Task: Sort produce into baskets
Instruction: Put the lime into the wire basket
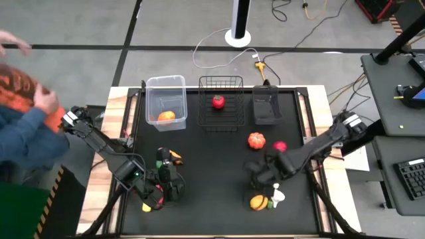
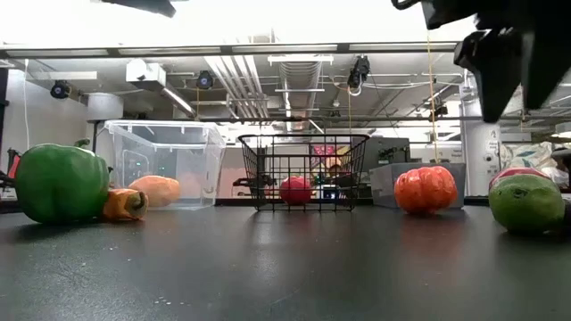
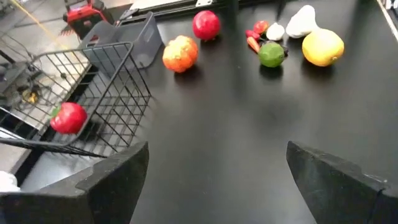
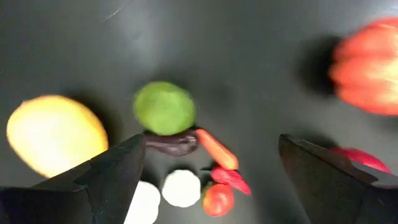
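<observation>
My right gripper (image 1: 264, 174) hangs open above a cluster of toy produce near the table's front right. In its wrist view (image 4: 211, 180) I see a green lime (image 4: 165, 107), a yellow lemon (image 4: 55, 134), a small carrot (image 4: 215, 149), a dark piece (image 4: 169, 144), small red pieces (image 4: 219, 198) and white pieces (image 4: 181, 186). An orange tomato (image 1: 256, 140) and a red fruit (image 1: 279, 146) lie farther back. My left gripper (image 1: 167, 182) is open and empty at the front left, next to a green pepper (image 2: 61, 183) and an orange piece (image 2: 125, 205).
Along the far side stand a clear tub (image 1: 166, 86) holding an orange piece (image 1: 166, 116), a black wire basket (image 1: 220, 119) holding a red fruit (image 1: 218, 101), and a dark bin (image 1: 265, 109). A person (image 1: 26, 119) stands beyond the table's left edge.
</observation>
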